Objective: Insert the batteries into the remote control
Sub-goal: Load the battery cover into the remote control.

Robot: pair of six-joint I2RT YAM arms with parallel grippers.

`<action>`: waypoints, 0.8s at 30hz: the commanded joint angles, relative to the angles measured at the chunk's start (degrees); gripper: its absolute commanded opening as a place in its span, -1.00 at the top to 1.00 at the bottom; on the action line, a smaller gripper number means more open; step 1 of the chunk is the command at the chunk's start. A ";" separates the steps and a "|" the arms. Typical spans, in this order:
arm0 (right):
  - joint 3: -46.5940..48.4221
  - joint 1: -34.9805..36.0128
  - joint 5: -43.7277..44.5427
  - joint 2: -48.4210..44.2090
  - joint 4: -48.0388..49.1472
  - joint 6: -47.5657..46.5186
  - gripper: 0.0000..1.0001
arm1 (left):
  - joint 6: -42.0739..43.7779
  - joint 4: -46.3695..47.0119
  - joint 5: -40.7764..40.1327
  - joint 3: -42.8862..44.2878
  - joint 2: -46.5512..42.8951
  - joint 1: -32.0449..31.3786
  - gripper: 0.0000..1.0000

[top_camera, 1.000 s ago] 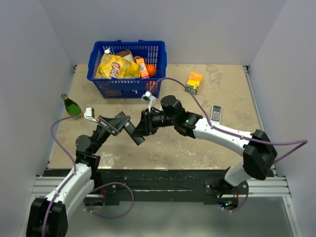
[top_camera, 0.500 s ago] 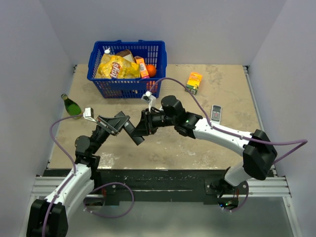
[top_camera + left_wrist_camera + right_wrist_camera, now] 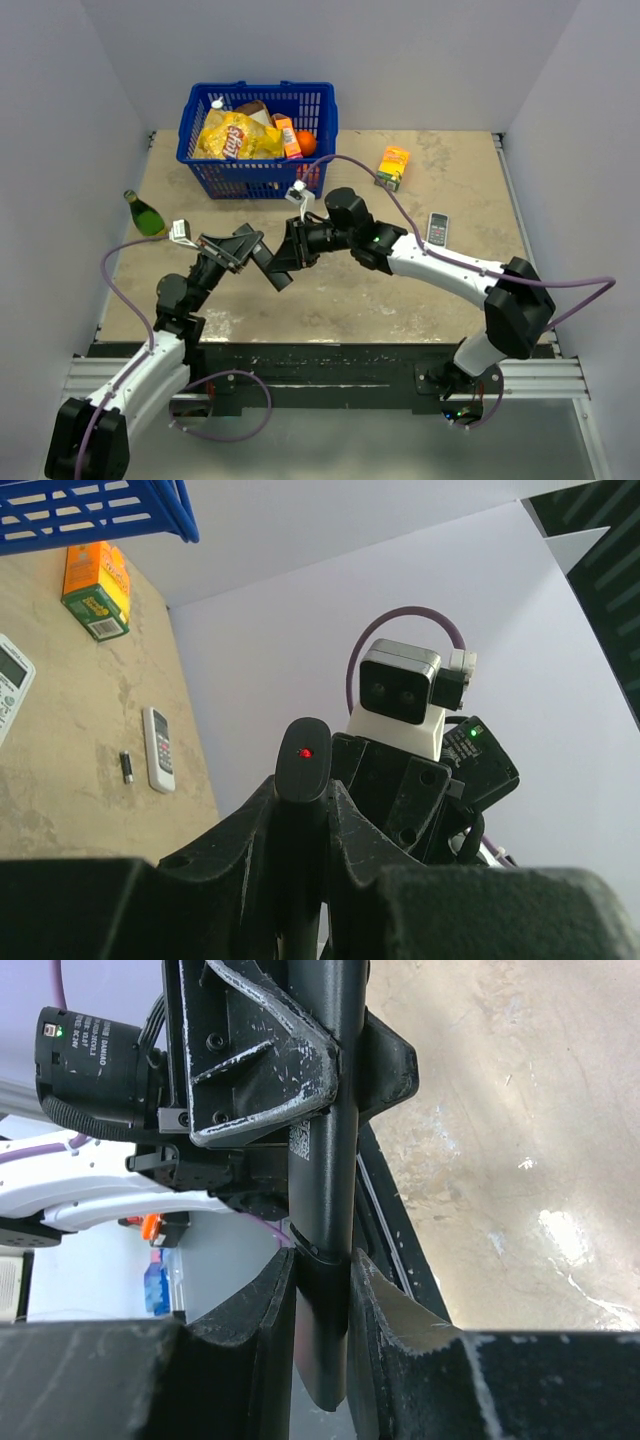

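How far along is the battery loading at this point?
Done: the black remote is off the table. In hand: the left claw and right claw each grip one end of it in mid-air. Still to do: one battery lies on the table beside a white remote, and none is seen going in.

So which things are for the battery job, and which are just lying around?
For the job: black remote, held up in the air; battery, lying on the table.
Just lying about: white remote, juice box, green bottle, blue basket of snacks.
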 commanded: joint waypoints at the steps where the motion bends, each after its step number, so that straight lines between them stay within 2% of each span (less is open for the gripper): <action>1: 3.17 -0.23 7.71 2.24 7.24 -0.99 0.63 | -3.70 7.32 8.19 2.68 0.31 -5.39 1.00; 12: 1.24 -0.67 8.85 -0.92 0.83 -6.26 0.59 | -0.18 7.59 3.89 1.10 3.46 -5.04 1.00; 24: -1.05 -1.11 9.12 -3.03 -1.63 -8.37 0.35 | 3.77 6.01 2.74 1.71 5.23 -4.34 1.00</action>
